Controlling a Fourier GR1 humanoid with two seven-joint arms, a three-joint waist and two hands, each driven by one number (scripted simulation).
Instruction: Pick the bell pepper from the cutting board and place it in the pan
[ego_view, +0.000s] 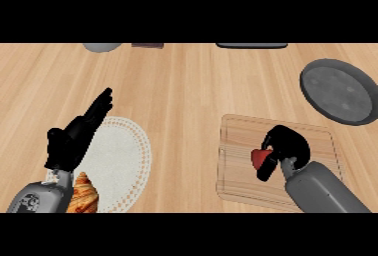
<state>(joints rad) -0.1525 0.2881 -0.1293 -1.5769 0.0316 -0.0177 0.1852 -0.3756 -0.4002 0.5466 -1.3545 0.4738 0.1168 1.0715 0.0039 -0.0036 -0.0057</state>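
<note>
My right hand: I am curling its fingers round the red bell pepper, over the cutting board. The pan: lying beyond the board's far right corner, apart from the pepper. My left hand: I am holding it open, fingers straight, beside the plate bearing a croissant.
</note>
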